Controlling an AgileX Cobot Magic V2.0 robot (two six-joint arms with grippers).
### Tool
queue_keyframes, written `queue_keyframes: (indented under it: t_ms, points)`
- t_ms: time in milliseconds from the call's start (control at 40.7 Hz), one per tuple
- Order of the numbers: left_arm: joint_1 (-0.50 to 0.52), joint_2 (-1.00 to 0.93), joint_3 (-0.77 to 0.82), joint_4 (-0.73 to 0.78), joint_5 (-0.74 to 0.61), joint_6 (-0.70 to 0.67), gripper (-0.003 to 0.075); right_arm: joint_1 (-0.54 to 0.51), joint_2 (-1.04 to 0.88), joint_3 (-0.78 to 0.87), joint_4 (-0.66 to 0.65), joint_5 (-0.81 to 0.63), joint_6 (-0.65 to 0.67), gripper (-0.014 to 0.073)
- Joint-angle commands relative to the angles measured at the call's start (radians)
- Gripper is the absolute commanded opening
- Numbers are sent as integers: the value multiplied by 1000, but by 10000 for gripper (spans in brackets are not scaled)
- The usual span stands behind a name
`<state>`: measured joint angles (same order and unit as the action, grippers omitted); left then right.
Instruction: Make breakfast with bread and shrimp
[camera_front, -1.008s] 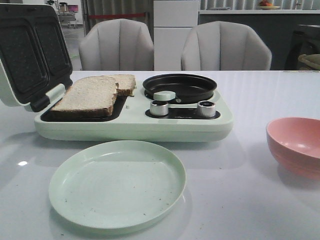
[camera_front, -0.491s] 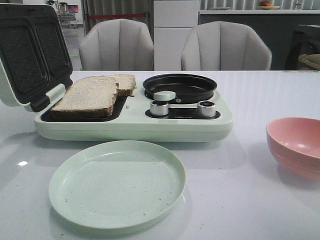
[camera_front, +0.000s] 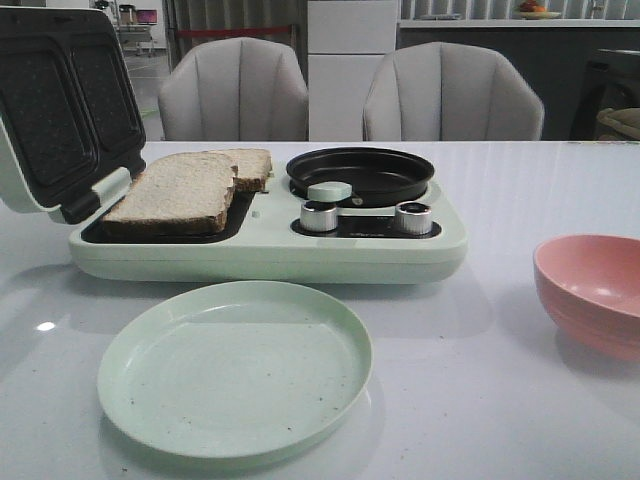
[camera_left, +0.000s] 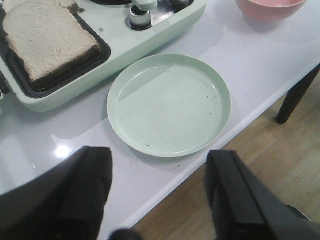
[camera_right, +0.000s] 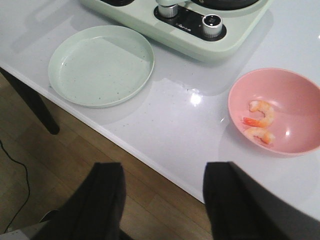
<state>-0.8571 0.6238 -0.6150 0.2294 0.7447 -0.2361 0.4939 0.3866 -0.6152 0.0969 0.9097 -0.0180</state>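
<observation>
Two slices of bread (camera_front: 180, 190) (camera_left: 47, 37) lie overlapping on the left grill plate of the pale green breakfast maker (camera_front: 260, 255). Its lid (camera_front: 60, 110) stands open at the left. Two shrimp (camera_right: 261, 122) lie in the pink bowl (camera_right: 280, 110) (camera_front: 592, 290) at the right. An empty pale green plate (camera_front: 235, 365) (camera_left: 170, 104) (camera_right: 100, 65) sits in front of the maker. My left gripper (camera_left: 159, 167) hangs open above the table's front edge, near the plate. My right gripper (camera_right: 162, 182) is open over the floor, short of the table edge. Neither holds anything.
A black round pan (camera_front: 360, 172) and two metal knobs (camera_front: 318, 216) sit on the maker's right half. Two grey chairs (camera_front: 235, 90) stand behind the table. The table's front edge (camera_left: 240, 127) runs close to the plate, with wooden floor (camera_right: 100, 165) below.
</observation>
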Motion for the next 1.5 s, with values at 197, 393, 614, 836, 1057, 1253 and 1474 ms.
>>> queue_keyframes:
  t_ms: [197, 393, 614, 836, 1057, 1253, 1474]
  points:
    - [-8, 262, -233, 31, 202, -10, 252, -4, 8, -27, -2, -63, 2, 458]
    - [67, 438, -299, 48, 211, -10, 105, -4, 8, -27, -2, -63, 2, 458]
    - [394, 580, -403, -95, 204, 169, 104, -4, 8, -27, -2, -63, 2, 458]
    - [746, 688, -523, -404, 200, 380, 100, -4, 8, -27, -2, -63, 2, 458]
    - [994, 813, -658, -584, 175, 397, 100, -4, 8, -27, -2, -63, 2, 458]
    - [1047, 907, -757, -622, 92, 397, 100, -4, 8, -27, -2, -63, 2, 458]
    - [1033, 987, -852, -723, 26, 397, 100, -4, 8, -27, -2, -63, 2, 458]
